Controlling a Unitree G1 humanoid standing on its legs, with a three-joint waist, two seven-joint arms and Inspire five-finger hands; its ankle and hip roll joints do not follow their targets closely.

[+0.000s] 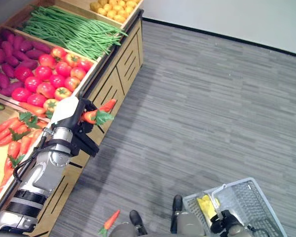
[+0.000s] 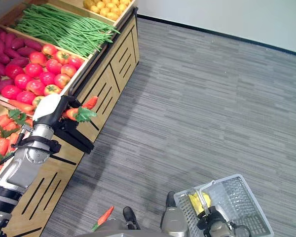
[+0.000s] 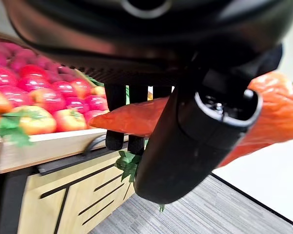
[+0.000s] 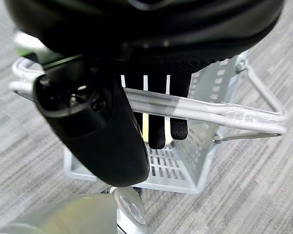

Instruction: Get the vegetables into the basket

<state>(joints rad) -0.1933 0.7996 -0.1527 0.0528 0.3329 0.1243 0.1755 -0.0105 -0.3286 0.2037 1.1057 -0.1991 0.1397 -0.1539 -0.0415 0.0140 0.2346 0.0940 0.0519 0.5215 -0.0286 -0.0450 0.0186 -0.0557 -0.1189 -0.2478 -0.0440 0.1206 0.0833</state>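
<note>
no readable text, labels or signs

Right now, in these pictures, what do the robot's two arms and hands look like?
The left arm is silver-grey metal in ringed segments with black bands. The left hand is dark, with a white cover over its top and a thick rounded black thumb. The right hand is likewise dark, with slim black fingers and a bulky glossy thumb.

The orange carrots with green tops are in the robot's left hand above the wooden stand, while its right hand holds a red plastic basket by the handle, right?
Not quite: the basket is pale grey plastic mesh, not red, as the left eye view shows. The rest holds: the left hand grips the orange carrots with green tops by the wooden stand, and the right hand curls round the basket's handle.
</note>
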